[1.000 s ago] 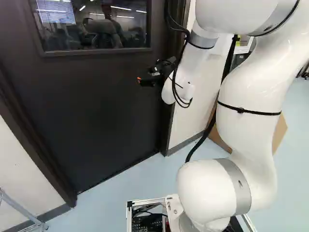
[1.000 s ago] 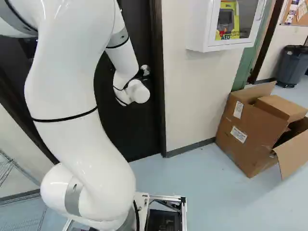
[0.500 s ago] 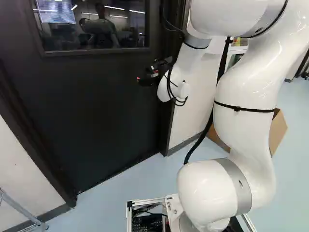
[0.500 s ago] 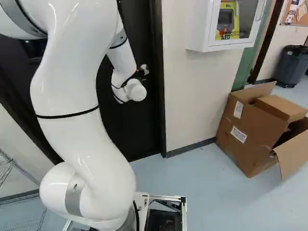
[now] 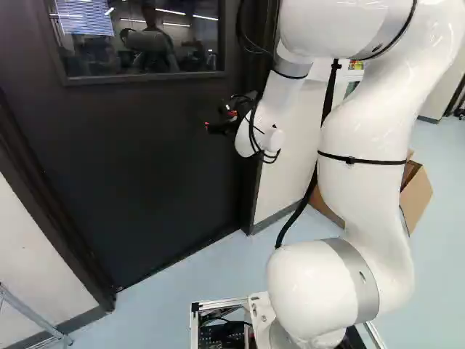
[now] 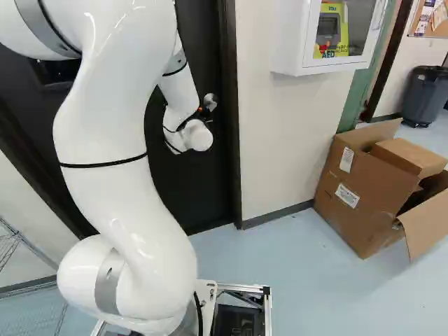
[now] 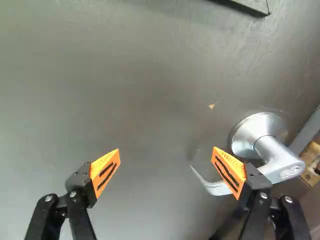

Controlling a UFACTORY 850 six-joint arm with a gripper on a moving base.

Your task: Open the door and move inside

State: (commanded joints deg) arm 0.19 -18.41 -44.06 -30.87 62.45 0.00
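— How far is the task now?
— I judge it is only at the beginning. The door looks shut in its frame, and the base stands outside, so both the opening and the going in are left to do.

— And where is the handle?
— It is mounted close to the door's latch edge, lower than the window, and its lever points away from this edge, toward the middle of the door.

— In which state is the gripper?
— Its two fingers stand wide apart, and there is nothing held between them. In the wrist view one orange pad covers a part of the lever, and the curved tip shows in the space between the fingers. Whether the pad touches the lever, I cannot tell.

— So the reaching is nearly done?
— The arm has the gripper near the handle, yes, but I would say it must be brought more toward the latch edge. Then the lever should be pressed down and the door moved. If it goes down as it is, the finger may slip off the lever's tip.
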